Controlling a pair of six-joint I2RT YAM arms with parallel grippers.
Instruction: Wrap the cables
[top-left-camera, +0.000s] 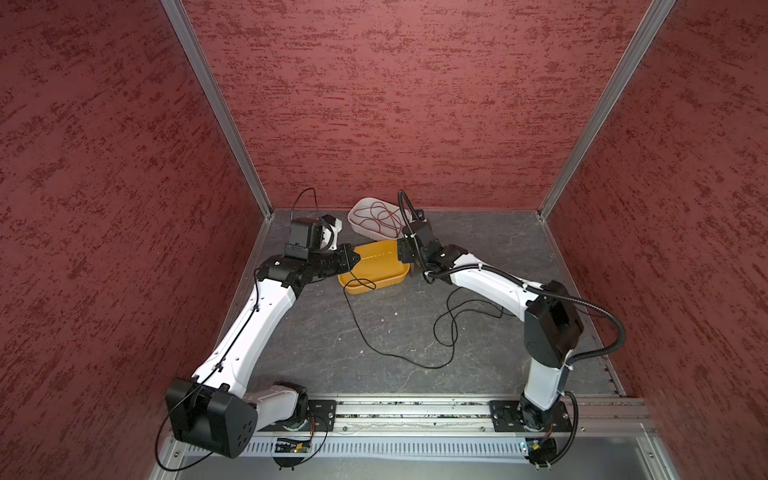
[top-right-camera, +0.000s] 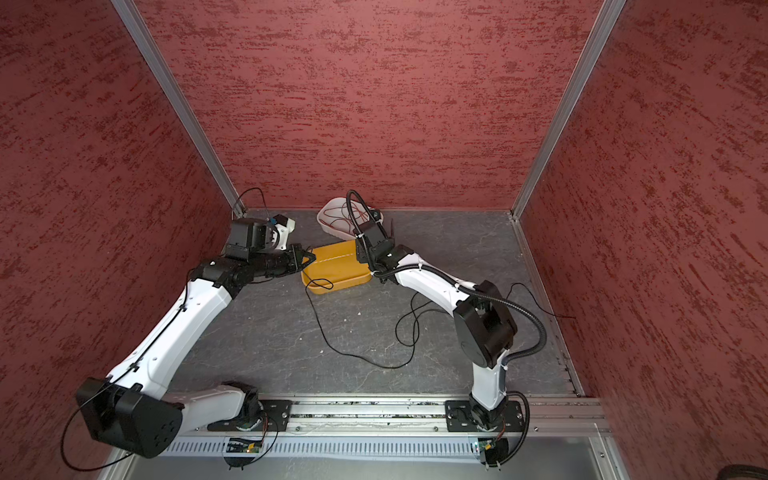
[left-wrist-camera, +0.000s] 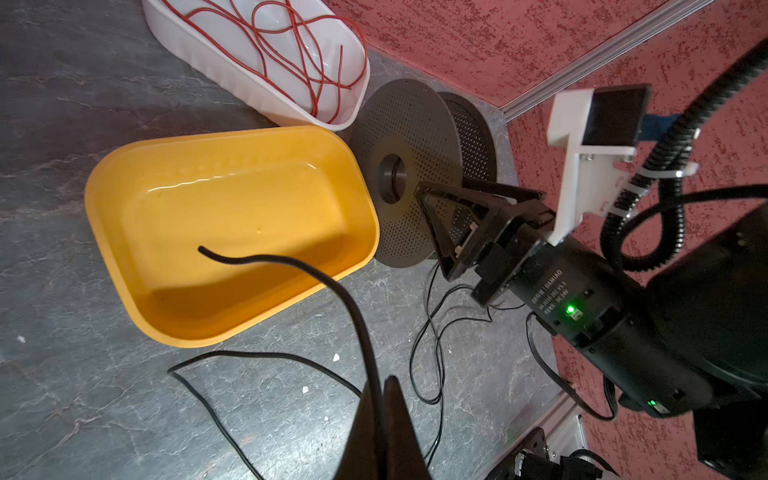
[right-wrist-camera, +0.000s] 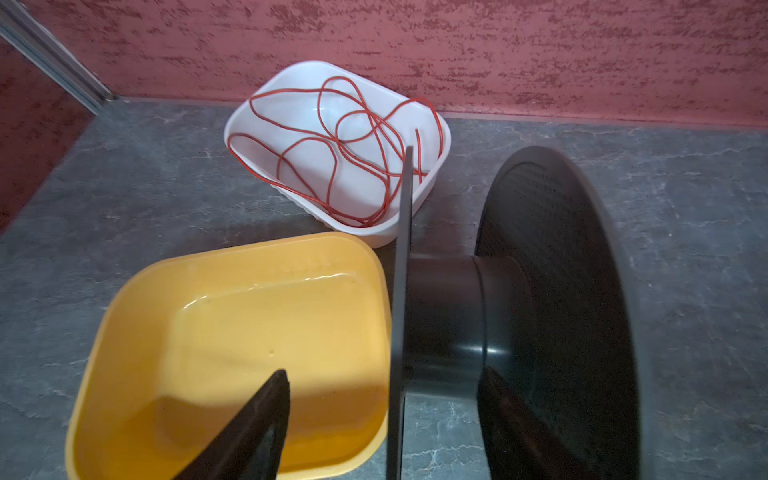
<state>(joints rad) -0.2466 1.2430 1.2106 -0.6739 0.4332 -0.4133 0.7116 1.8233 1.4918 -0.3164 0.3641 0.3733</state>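
Note:
The cables are one thin black wire (top-left-camera: 434, 368) (top-right-camera: 392, 368) trailing in loops over the grey floor. My left gripper (top-left-camera: 353, 257) (top-right-camera: 309, 259) (left-wrist-camera: 384, 380) is shut on the wire near its end. The free end (left-wrist-camera: 266, 261) arcs out over the yellow tub. A black spool (left-wrist-camera: 399, 137) (right-wrist-camera: 444, 324) stands on edge beside the tub. My right gripper (left-wrist-camera: 432, 230) (right-wrist-camera: 384, 374) is open and straddles the spool's thin flange, one finger over the tub, the other by the hub. In both top views the wrist hides its jaws.
The yellow tub (top-left-camera: 374, 284) (left-wrist-camera: 232, 133) (right-wrist-camera: 249, 249) sits mid-floor between the grippers. Behind it, against the back wall, a white tub (top-left-camera: 361, 208) (left-wrist-camera: 199, 45) (right-wrist-camera: 415, 203) holds a loose red wire (right-wrist-camera: 332, 166). Red walls enclose three sides.

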